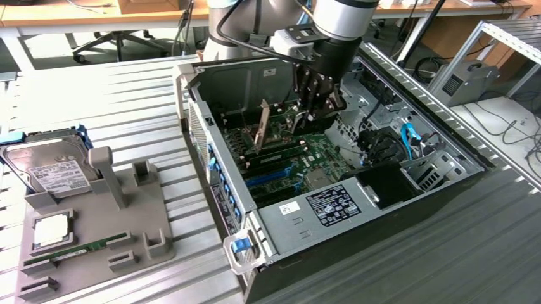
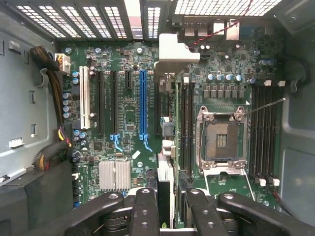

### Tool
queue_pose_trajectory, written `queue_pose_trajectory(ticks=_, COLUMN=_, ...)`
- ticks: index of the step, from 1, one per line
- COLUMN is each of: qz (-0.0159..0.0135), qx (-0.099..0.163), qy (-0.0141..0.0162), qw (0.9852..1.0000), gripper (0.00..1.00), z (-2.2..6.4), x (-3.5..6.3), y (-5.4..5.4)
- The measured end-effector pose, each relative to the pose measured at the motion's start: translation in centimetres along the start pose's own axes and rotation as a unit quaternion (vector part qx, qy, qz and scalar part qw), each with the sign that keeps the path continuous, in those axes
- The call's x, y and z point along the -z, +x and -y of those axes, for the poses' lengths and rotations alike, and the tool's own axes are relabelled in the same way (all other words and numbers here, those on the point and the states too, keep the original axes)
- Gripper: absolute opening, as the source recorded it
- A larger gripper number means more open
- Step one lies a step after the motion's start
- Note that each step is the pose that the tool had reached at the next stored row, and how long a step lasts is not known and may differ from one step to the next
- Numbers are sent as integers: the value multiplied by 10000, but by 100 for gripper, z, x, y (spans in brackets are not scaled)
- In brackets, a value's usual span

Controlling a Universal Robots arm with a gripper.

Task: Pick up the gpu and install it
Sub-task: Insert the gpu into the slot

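Observation:
The gpu [image 1: 263, 126] stands on edge inside the open computer case [image 1: 439, 136], its metal end bracket facing the exterior view's left. My gripper [image 1: 315, 117] reaches down into the case and is shut on the card's upper edge. In the wrist view the gpu [image 2: 165, 172] appears edge-on between my fingers [image 2: 146, 206], with its silver end bracket [image 2: 172, 54] at the case's slotted rear wall. It sits over the motherboard [image 2: 128, 118] in line with a black slot beside the blue slot [image 2: 142, 103]. Whether its lower edge touches the slot I cannot tell.
A grey fixture tray [image 1: 152, 221] at the exterior view's left holds a silver hard drive [image 1: 50, 171], a processor chip [image 1: 50, 229] and a green RAM stick [image 1: 76, 252]. Inside the case are a bare processor socket [image 2: 221, 140], a small heatsink [image 2: 114, 174] and cable bundles [image 2: 51, 98].

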State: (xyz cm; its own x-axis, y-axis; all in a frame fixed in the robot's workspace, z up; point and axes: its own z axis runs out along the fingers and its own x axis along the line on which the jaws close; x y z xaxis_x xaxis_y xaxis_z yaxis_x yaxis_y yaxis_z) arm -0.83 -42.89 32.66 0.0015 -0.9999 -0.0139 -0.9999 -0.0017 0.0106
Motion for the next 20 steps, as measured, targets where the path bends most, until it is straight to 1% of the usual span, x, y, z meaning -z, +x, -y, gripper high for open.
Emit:
queue_pose_trajectory(ticks=12, qz=0, qx=0, qy=0, qw=10000, gripper=27, z=0, x=0, y=29)
queue_pose_trajectory(ticks=14, qz=0, qx=0, qy=0, qw=10000, gripper=27, z=0, x=0, y=61)
queue_pose_trajectory(ticks=20, qz=0, qx=0, qy=0, qw=10000, gripper=27, z=0, x=0, y=70)
